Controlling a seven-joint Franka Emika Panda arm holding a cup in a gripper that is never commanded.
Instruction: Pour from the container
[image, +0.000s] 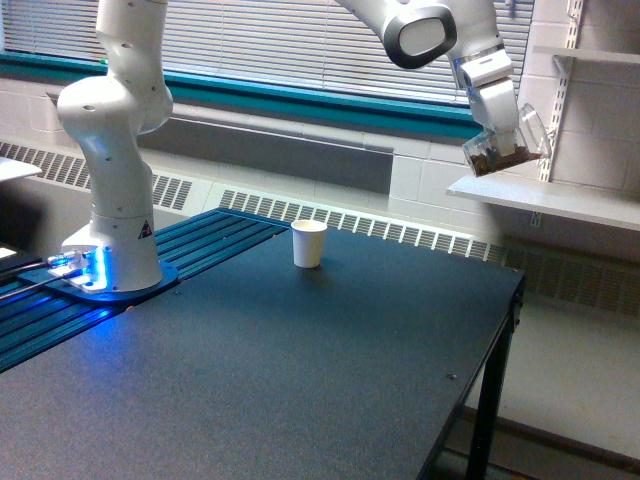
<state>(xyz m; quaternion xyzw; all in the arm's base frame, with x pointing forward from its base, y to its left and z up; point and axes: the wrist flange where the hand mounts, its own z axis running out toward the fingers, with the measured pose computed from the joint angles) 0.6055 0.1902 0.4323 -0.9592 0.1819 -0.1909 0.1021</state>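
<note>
Arm (130, 120) cut off by top edge, upper links out of view. Jaws mostly hidden behind container (508, 145). Worktop (300, 380) cropped at bottom and left edges.

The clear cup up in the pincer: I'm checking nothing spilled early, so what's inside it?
Dark brown granular bits lie in the clear cup, piled toward its lower, tilted end. The pincer hides part of the cup's wall, but it can be seen to be only partly full.
</note>
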